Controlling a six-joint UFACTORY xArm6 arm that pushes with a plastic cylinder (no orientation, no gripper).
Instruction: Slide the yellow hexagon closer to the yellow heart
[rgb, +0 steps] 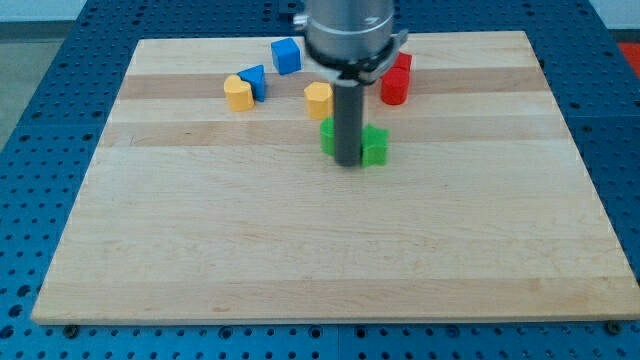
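The wooden board (330, 250) carries all the blocks in its far half. The two yellow blocks sit apart: the yellow hexagon (318, 100) near the far middle, just left of the rod, and the yellow heart (238, 92) well to its left, touching a blue block (254, 79). The gap between them looks unclosed, so I judge the push toward the left is not yet done.

My tip (348, 162) comes down between two green blocks: one (327, 135) to its left, one (374, 146) to its right, seemingly touching both. It sits nearer than the hexagon, not against it. There is no hand to open or close; the rod holds nothing.

Further right stand two red blocks (395, 86); another blue block (286, 55) lies far left of the rod.
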